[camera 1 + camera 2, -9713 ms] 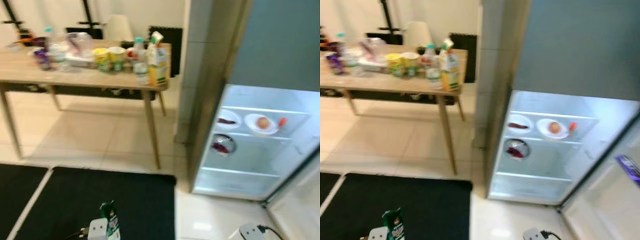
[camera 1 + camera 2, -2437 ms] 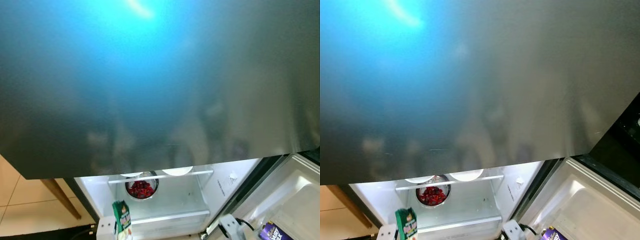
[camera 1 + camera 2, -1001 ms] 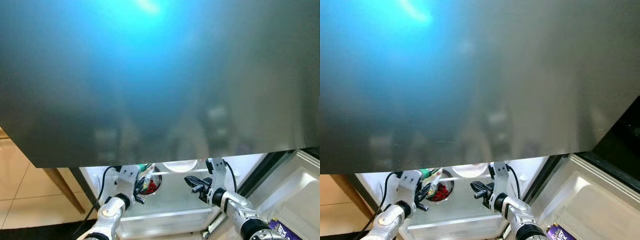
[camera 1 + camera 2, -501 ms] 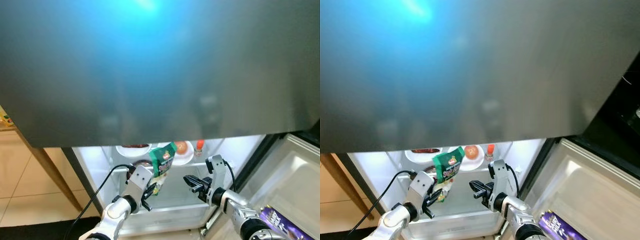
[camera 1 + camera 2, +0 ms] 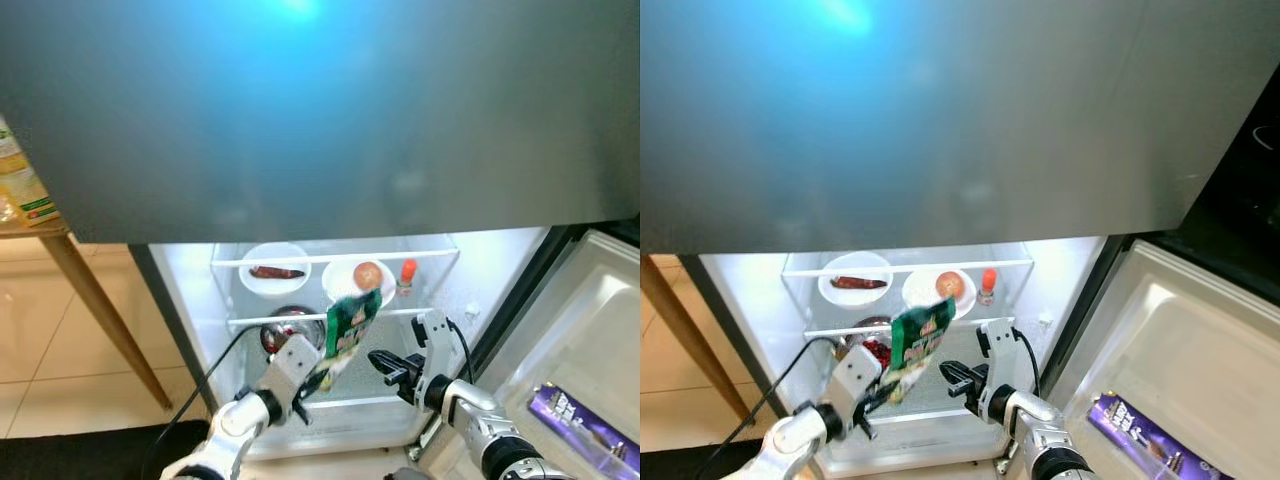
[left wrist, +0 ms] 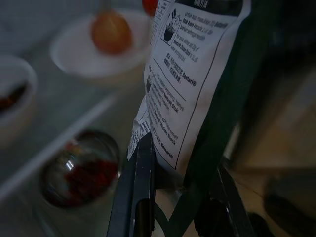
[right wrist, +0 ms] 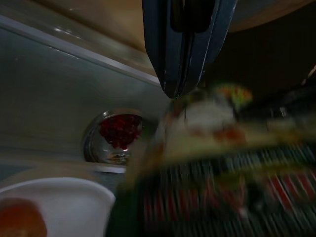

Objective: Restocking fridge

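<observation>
My left gripper (image 5: 316,376) is shut on the bottom corner of a green snack pouch (image 5: 349,323), which it holds up tilted in front of the open fridge's middle shelf (image 5: 250,322). In the left wrist view the pouch's white printed back (image 6: 192,79) stands between the black fingers (image 6: 142,197). My right gripper (image 5: 384,362) hovers just right of the pouch but lower, its fingers (image 7: 178,54) pressed together with nothing between them. Through its camera the pouch (image 7: 217,163) is a blur close by.
On the second shelf down are a white plate with a dark red strip (image 5: 274,270), a plate with an orange fruit (image 5: 367,275) and a small red bottle (image 5: 407,271). A metal bowl of red food (image 5: 284,329) sits below. The open door (image 5: 590,330) on the right holds a purple bar (image 5: 582,416). A wooden table leg (image 5: 95,310) stands left.
The view has tilted down, so more of the fridge's inside shows. My left gripper has carried the pouch right and further toward the shelves. The right gripper has moved up.
</observation>
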`<state>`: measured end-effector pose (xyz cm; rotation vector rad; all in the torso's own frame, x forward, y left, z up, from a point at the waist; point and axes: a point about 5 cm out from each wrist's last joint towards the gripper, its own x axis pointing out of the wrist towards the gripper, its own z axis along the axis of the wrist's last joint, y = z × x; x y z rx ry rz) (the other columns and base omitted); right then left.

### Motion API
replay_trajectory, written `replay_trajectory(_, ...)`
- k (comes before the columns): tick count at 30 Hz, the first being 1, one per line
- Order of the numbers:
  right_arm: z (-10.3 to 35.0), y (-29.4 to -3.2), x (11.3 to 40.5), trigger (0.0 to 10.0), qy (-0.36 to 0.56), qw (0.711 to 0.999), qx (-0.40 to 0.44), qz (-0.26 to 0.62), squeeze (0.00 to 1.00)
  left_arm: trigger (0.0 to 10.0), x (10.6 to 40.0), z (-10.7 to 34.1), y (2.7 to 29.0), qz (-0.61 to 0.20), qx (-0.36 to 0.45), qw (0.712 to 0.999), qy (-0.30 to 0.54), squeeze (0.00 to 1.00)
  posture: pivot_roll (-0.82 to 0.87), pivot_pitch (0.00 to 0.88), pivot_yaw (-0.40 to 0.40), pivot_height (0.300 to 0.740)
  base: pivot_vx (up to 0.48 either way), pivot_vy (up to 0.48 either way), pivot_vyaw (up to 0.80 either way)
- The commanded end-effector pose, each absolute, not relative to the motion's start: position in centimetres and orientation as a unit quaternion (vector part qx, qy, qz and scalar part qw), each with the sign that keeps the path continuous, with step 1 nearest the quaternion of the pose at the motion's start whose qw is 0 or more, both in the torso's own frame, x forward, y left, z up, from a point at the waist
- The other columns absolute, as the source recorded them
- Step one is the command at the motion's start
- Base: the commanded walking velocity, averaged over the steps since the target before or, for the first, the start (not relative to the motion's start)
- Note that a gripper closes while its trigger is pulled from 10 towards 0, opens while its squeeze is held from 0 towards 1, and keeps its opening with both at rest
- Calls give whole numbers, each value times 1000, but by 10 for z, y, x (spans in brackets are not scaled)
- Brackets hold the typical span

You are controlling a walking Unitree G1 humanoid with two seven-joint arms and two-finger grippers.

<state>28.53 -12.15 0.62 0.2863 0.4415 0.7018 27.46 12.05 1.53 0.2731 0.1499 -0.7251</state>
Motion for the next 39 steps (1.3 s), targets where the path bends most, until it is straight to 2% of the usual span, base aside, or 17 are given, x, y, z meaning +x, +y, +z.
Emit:
replay_trajectory(1,8,-124,286,10000,205,908,144,336,0,10000,285,31,113,-346,125,929,26,0,-92,0,-32,640,0,0,0)
replay_trajectory(6,12,-121,287,10000,194,903,148,354,0,10000,305,67,107,-312,103,942,-63,0,-94,0,-34,625,0,0,0)
replay_trajectory(8,12,-121,287,10000,194,903,148,354,0,10000,305,67,107,-312,103,942,-63,0,-94,0,-34,625,0,0,0)
replay_trajectory(10,17,-121,292,10000,179,905,157,352,0,10000,314,89,101,-303,88,942,-113,0,-94,0,-34,610,0,0,0)
replay_trajectory(20,29,-123,299,10000,147,901,192,359,0,10000,317,106,94,-319,60,934,-147,0,-94,0,-33,600,0,0,0)
replay_trajectory(23,32,-118,299,10000,138,893,192,384,0,10000,328,133,101,-279,-3,942,-187,0,-94,0,-33,600,0,0,0)
replay_trajectory(32,34,-114,299,10000,133,888,196,395,0,10000,333,162,103,-269,-11,935,-231,0,-95,0,-31,600,0,0,0)
replay_trajectory(33,35,-113,299,10000,131,886,197,398,0,10000,334,186,102,-269,-13,924,-271,0,-94,0,-32,600,0,0,0)
replay_trajectory(39,36,-113,300,10000,131,886,197,400,0,10000,336,205,108,-243,1,922,-300,0,-94,0,-32,600,0,0,0)
